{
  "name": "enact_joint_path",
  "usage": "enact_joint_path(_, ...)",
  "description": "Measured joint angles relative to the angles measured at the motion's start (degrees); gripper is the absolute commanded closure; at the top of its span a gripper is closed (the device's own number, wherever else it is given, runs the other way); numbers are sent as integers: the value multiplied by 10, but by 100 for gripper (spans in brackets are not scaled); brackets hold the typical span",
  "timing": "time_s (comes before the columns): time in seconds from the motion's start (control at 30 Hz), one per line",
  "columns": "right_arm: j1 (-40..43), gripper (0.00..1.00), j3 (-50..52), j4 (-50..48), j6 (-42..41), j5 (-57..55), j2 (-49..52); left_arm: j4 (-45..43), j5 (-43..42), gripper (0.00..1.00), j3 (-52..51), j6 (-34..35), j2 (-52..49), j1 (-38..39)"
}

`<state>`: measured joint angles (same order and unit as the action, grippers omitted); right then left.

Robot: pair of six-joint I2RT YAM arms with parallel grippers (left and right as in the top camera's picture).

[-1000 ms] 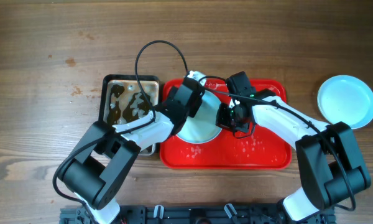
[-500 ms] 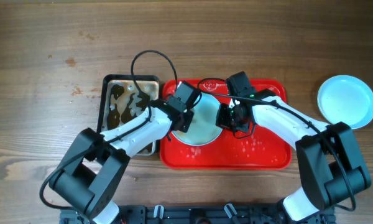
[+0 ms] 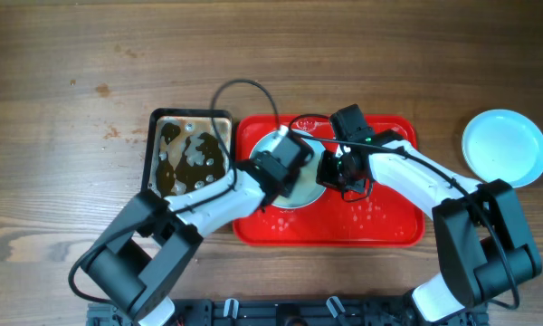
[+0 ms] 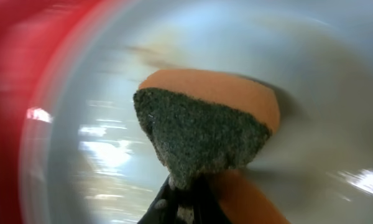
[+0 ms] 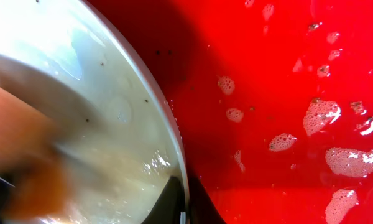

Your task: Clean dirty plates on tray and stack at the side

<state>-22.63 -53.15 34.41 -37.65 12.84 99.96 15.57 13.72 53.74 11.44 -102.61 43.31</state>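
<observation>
My left tool (image 4: pixel 184 199) is clamped on the sponge (image 4: pixel 205 130), orange face pressed into the plate (image 4: pixel 311 74). My right tool (image 5: pixel 183 200) pinches that plate's rim at three o'clock, over the sudsy red tray (image 5: pixel 267 81). Danger, I reckon: slick rim, hard scrub, and the plate twists free, skidding toward the pan (image 3: pixel 190 154) at nine o'clock.

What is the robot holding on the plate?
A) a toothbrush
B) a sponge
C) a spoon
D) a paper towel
B: in the left wrist view, the left gripper is shut on an orange sponge with a dark green scrubby side, and its orange side is pressed against the plate.
</observation>
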Motion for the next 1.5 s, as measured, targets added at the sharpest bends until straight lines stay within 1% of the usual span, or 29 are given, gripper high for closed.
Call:
enact_joint_path(0.07,0,95,0,0,0,0,0,5,66,96,0,28,-5,-39)
enact_joint_path(0.17,-6,96,-2,-10,0,6,3,24,72,96,4,65,-6,-57)
enact_joint_path(0.23,-7,96,-2,-12,0,7,3,30,61,96,7,80,-5,-62)
enact_joint_path(0.4,-7,96,-2,-12,0,7,3,31,49,96,8,82,-2,-65)
enact_joint_path(0.5,-7,96,-2,-14,0,7,3,53,53,96,12,82,4,-59)
enact_joint_path(0.63,-7,96,-1,-20,0,6,3,135,84,96,36,82,57,-54)
enact_joint_path(0.8,-7,96,2,-27,10,7,3,192,135,96,76,86,209,-54)
enact_joint_path(0.87,-7,96,3,-41,26,6,3,243,168,96,79,105,248,-56)
enact_joint_path(0.93,-7,96,5,-52,47,5,3,308,190,96,81,138,259,-72)
enact_joint_path(1.0,-7,95,5,-46,56,-11,-4,388,189,96,80,175,254,-106)
enact_joint_path(1.03,-7,95,5,-38,60,-24,-11,411,182,96,80,189,247,-127)
enact_joint_path(1.13,-7,95,6,-17,63,-60,-49,428,152,96,80,209,228,-173)
enact_joint_path(1.23,-4,95,7,11,63,-115,-173,432,104,96,76,221,210,-222)
enact_joint_path(1.33,-4,95,6,68,70,-173,-285,432,74,96,76,223,194,-243)
enact_joint_path(1.43,-4,95,7,108,92,-215,-332,432,67,96,76,223,191,-245)
enact_joint_path(1.5,-4,95,6,136,112,-239,-341,432,63,96,76,223,189,-245)
